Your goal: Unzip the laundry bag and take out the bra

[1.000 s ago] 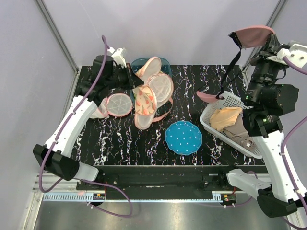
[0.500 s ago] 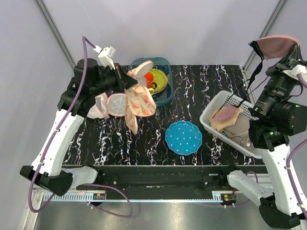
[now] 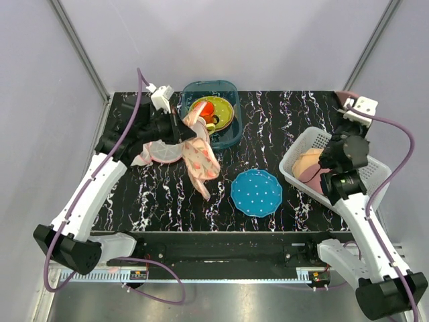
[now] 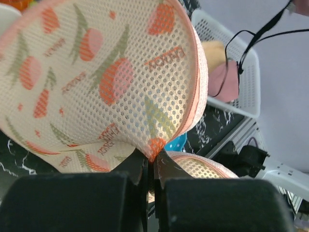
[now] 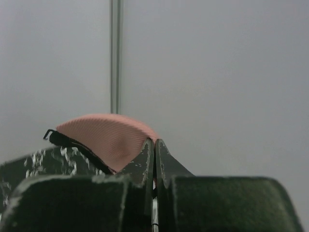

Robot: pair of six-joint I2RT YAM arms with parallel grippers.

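left arm (image 3: 94, 191) extended forward, fingers (image 4: 170, 170) pinched together, right arm (image 3: 362, 221) extended, fingers (image 5: 169, 166) pinched together

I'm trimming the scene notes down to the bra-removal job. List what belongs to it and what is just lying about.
Belongs to the job:
- laundry bag, pinched by the left gripper
- pink bra, pinched by the right gripper

Lying about:
- blue plate
- white basket
- teal tub
- round white mesh piece

Peach red-and-green-print laundry bag (image 4: 111, 77), pink bra (image 5: 108, 135)
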